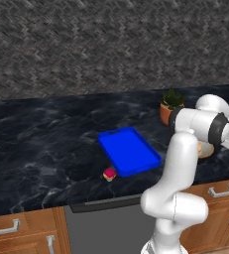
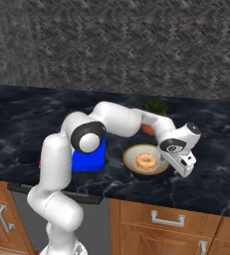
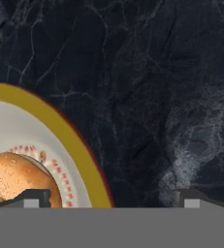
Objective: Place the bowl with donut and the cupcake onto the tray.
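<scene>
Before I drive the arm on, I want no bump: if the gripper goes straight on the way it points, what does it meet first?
Probably the donut: the open gripper points down at the counter, jaws straddling the bowl's near rim, one tip above the donut. Depth is unclear, so that tip may land inside the bowl.

1. The arm point(image 2: 61, 164) rises from the base, bends at a dark elbow joint and reaches right across the scene.
2. The forearm point(image 2: 124, 119) runs level to the right, then the wrist point(image 2: 178, 139) turns down.
3. The gripper point(image 3: 111, 198) points down at the counter with its jaws spread wide.
4. Nothing sits between the fingertips point(image 3: 33, 198), seen in the hand view.
</scene>
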